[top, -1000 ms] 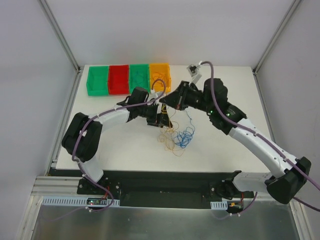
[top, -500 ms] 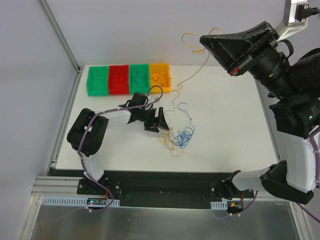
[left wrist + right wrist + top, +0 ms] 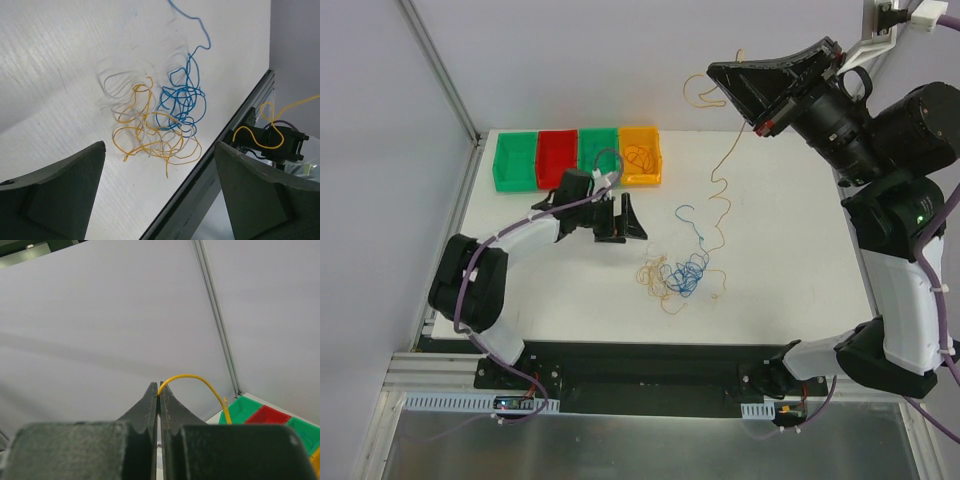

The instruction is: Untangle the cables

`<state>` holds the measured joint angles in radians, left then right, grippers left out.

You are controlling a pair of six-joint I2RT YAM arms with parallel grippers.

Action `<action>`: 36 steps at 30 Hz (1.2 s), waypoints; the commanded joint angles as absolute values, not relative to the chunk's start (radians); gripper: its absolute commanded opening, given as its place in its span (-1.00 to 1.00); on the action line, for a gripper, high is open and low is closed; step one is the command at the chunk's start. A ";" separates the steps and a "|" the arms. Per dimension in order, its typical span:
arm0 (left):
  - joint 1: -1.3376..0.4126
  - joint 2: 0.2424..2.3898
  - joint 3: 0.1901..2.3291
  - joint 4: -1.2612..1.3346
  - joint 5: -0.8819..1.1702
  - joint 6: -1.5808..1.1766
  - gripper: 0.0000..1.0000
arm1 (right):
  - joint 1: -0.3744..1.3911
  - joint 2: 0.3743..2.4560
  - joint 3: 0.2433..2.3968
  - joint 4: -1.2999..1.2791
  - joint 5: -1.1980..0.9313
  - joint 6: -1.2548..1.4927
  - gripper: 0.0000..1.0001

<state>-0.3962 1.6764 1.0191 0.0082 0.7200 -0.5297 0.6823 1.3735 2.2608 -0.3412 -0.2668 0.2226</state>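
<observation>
The cables (image 3: 678,276) lie as a loose tangle of orange, blue and white loops on the white table (image 3: 790,240), also seen in the left wrist view (image 3: 160,120). My right gripper (image 3: 718,76) is raised high above the table's back edge, shut on one yellow cable (image 3: 196,378). That cable (image 3: 724,190) hangs down in a wavy line, and its lower end reaches the table beside the tangle. My left gripper (image 3: 623,222) stands open, low over the table to the upper left of the tangle, with nothing between its fingers (image 3: 60,190).
Four bins stand in a row at the table's back left: green (image 3: 516,160), red (image 3: 557,157), green (image 3: 598,150) and orange (image 3: 640,153). The orange one holds orange wires. A single blue strand (image 3: 692,225) trails from the tangle toward the back.
My right gripper has risen even higher above the table, drawing the yellow cable up out of the tangle. My left gripper has drawn back up and left, away from the tangle.
</observation>
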 commanded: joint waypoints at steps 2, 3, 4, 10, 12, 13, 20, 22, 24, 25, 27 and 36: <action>-0.348 1.430 1.022 0.018 0.660 -0.425 0.79 | 0.680 1.394 2.244 -0.221 -0.290 0.239 -0.99; -0.341 1.395 1.016 0.018 0.632 -0.405 0.79 | 0.680 1.416 2.262 -0.215 -0.293 0.245 -0.99; -0.333 1.358 1.008 0.018 0.599 -0.388 0.78 | 0.680 1.442 2.295 -0.215 -0.302 0.253 -0.99; -0.295 1.207 0.956 0.018 0.414 -0.347 0.80 | 0.680 1.597 2.451 -0.132 -0.344 0.348 -0.99; -0.281 1.171 0.943 0.018 0.362 -0.341 0.82 | 0.680 1.626 2.451 -0.074 -0.353 0.394 -0.99; -0.275 1.155 0.937 0.018 0.330 -0.342 0.82 | 0.680 1.635 2.448 -0.052 -0.356 0.412 -0.99; -0.193 1.069 0.899 0.009 0.157 -0.379 0.82 | 0.689 1.660 2.183 0.104 -0.383 0.446 -0.99; -0.161 1.057 0.893 0.006 0.129 -0.391 0.83 | 0.695 1.672 2.052 0.173 -0.408 0.436 -0.99; -0.132 1.043 0.887 0.005 0.103 -0.405 0.83 | 0.698 1.699 1.936 0.265 -0.458 0.426 -0.99; -0.121 1.039 0.884 0.005 0.075 -0.413 0.83 | 0.701 1.715 1.884 0.306 -0.469 0.426 -0.99; -0.103 1.026 0.877 -0.020 0.039 -0.425 0.84 | 0.703 1.753 1.775 0.374 -0.468 0.429 -0.99; -0.041 1.112 0.891 -0.026 0.109 -0.471 0.92 | 0.709 2.011 1.494 0.580 -0.477 0.557 -0.99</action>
